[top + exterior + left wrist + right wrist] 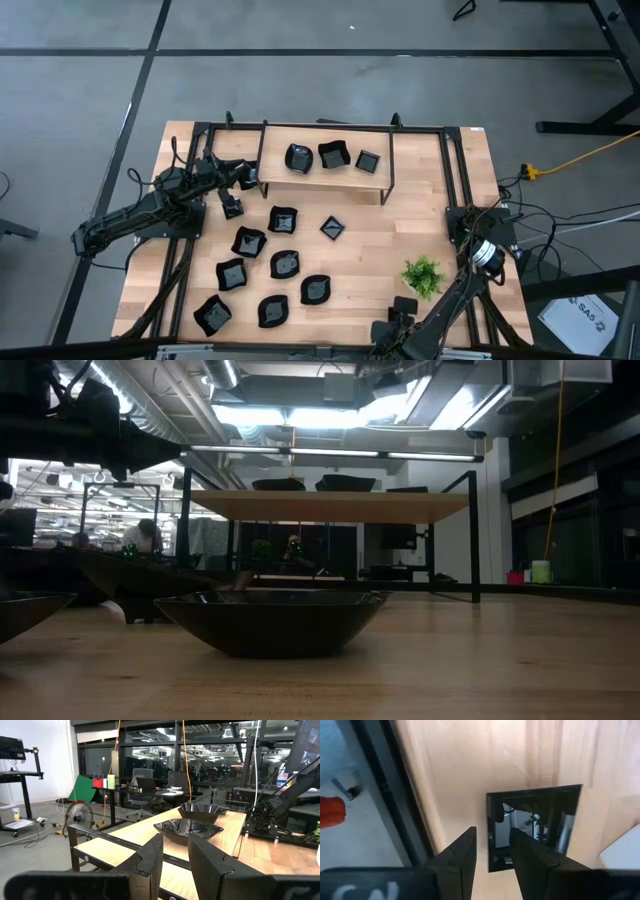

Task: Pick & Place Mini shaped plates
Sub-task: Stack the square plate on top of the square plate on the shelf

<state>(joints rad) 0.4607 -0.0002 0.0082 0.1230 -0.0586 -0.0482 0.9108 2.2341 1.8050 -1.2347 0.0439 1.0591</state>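
Table: pale butcher-block wood (400, 240), a black metal frame round its edges.
Shelf: a raised wooden board (320, 172) on thin black legs along the far edge, carrying three glossy black plates (332, 155).
Loose plates: nine more (285, 264) lie on the table's left half, square, wavy-edged and leaf-like; one wide shallow bowl-shaped plate (270, 620) stands near the middle of the low view.
Left gripper: (232, 196) by the shelf's left end, dark fingers (150, 862) parted with nothing between them.
Right gripper: (492, 855) at the near edge, released, empty, above a square mirror-glossy plate (540, 825).
Plant: a small green one (424, 275) near the right arm.
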